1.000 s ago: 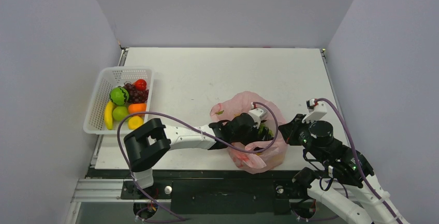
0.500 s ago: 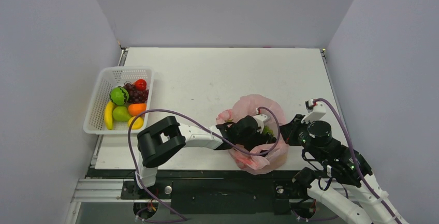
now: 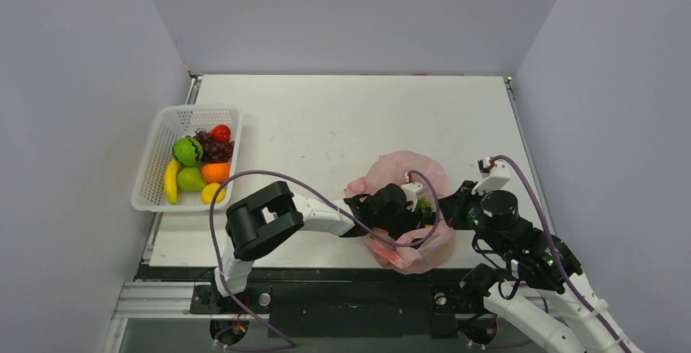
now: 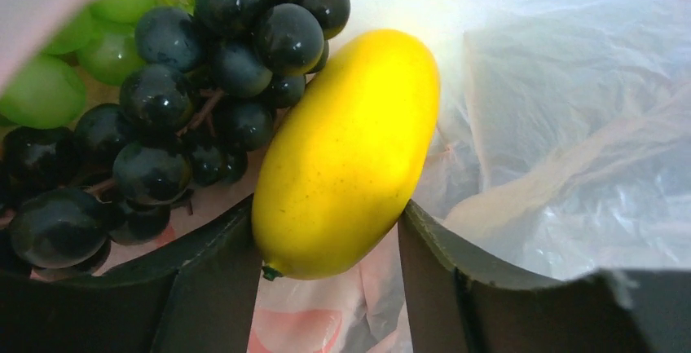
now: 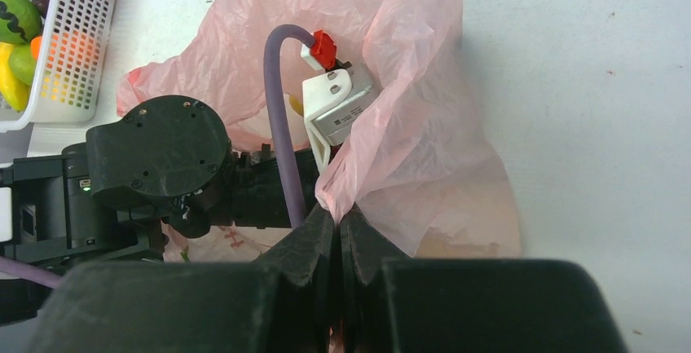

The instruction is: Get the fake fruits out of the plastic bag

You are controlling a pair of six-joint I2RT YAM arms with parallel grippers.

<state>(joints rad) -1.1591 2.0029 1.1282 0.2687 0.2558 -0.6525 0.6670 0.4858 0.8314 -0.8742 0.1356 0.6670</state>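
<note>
The pink plastic bag (image 3: 405,164) lies at the near right of the surface (image 3: 326,116). The right claw (image 5: 336,222) is pressed together on the bag's rim. The left claw (image 4: 327,205) is inside the bag, pinching the near end of a yellow lemon (image 4: 350,149) between its fingers. Dark grapes (image 4: 195,108) lie touching the lemon's left side, with what seem green grapes (image 4: 73,68) beyond. Other fruits fill the white basket (image 3: 195,110) at far left.

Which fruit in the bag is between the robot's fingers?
The lemon. It sits between the left gripper's fingers; the dark grapes and green grapes lie off to one side.
</note>
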